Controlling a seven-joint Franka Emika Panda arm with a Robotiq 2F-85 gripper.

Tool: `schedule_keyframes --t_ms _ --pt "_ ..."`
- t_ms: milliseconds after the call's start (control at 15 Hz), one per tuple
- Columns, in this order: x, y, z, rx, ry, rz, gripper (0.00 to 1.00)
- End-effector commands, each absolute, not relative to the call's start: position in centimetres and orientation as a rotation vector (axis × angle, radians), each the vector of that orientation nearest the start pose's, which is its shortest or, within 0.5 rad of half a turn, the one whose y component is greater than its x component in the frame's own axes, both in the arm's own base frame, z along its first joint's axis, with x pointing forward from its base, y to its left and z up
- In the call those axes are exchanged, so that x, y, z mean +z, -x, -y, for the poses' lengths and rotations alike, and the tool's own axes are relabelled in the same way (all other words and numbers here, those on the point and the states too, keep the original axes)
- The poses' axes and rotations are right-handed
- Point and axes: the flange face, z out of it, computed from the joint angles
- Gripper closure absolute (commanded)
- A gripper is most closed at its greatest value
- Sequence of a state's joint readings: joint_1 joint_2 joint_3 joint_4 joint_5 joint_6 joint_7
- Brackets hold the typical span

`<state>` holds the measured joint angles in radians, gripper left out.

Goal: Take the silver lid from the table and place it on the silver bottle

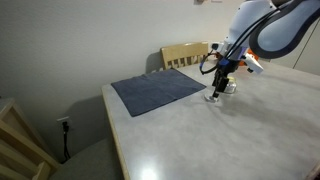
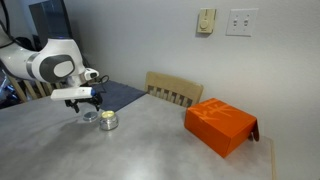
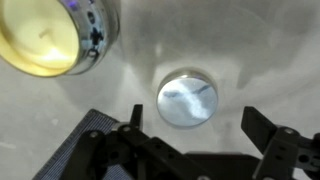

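Observation:
The silver lid (image 3: 187, 100) is a flat round shiny disc lying on the grey table. In the wrist view it lies just ahead of and between my gripper's (image 3: 198, 125) two spread fingers. The gripper is open and empty, hovering low over the lid. The silver bottle (image 3: 50, 35), a squat shiny jar with yellowish contents, stands open at the upper left, close beside the lid. In both exterior views the gripper (image 1: 218, 88) (image 2: 88, 104) hangs just above the lid (image 2: 90, 117), with the bottle (image 1: 230, 87) (image 2: 108, 121) next to it.
A blue-grey cloth (image 1: 160, 92) (image 2: 125, 93) lies on the table near the gripper. A wooden chair (image 1: 185, 55) (image 2: 172, 90) stands at the table's far edge. An orange box (image 2: 220, 125) sits well away from the bottle.

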<state>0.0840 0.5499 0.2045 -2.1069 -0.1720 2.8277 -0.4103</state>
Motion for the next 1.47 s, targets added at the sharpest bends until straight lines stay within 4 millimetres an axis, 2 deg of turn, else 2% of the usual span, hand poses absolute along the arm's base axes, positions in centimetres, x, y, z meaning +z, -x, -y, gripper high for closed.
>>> schedule_keyframes --t_ms 0,200,333,667,1400 --pt "16.2 -59.6 -17.7 -0.277 2.904 1.188 0.00" --pt "14.2 -60.1 -18.3 -0.243 2.983 1.040 0.00" --pt "13.0 -59.9 -19.3 -0.191 2.978 0.992 0.00" --pt "13.6 -60.1 -21.7 -0.189 2.980 0.973 0.00" --pt "15.1 -58.5 -26.1 -0.290 3.120 0.900 0.00"
